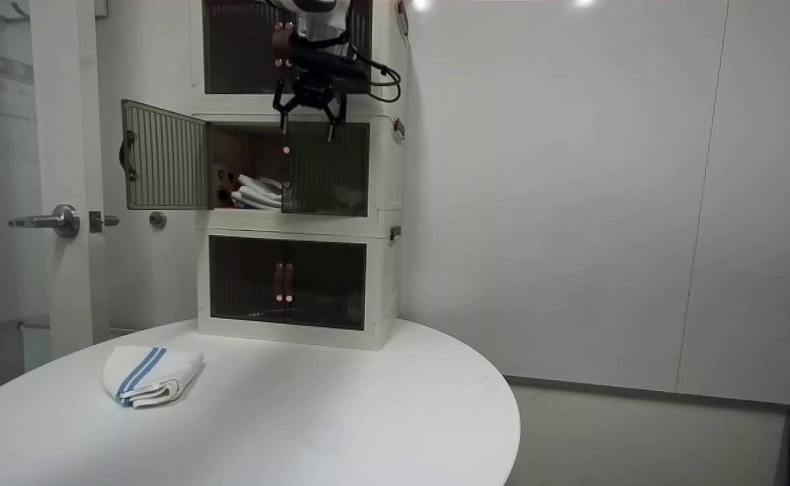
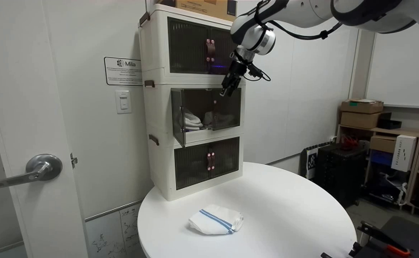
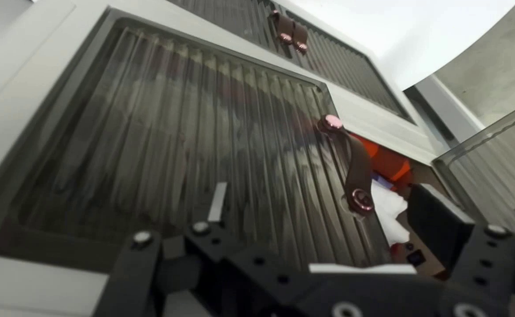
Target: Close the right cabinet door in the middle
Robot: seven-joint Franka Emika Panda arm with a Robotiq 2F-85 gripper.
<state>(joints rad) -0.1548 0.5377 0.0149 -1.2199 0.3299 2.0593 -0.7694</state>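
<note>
At the end of the Franka arm (image 2: 295, 14), a black Robotiq gripper (image 1: 308, 131) with fingers (image 3: 440, 224) spread wide apart. Holds nothing between them. Hangs, in both exterior views, before the upper part of the right cabinet door in the middle (image 1: 327, 175); touching it or just clear, cannot tell. Grey-tinted and ribbed, fitted with a brown strap handle (image 3: 360, 167). Looks closed or nearly so; cannot tell whether quite flush. Just beside, the left cabinet door (image 1: 165, 158), standing wide open, and in the opening next to it some white cloth (image 1: 258, 192). Above and below, in the same stacked white cabinet (image 2: 159, 122), a closed upper pair of doors (image 2: 191, 48) and a closed lower pair of doors (image 1: 321, 290). Beneath the cabinet, a round white table (image 1: 300, 432), with a folded blue-striped towel (image 1: 155, 374), well apart from the gripper. In an exterior view, atop the cabinet, a cardboard box (image 2: 206, 9); on the wall beside, a light switch (image 2: 123, 102).
</note>
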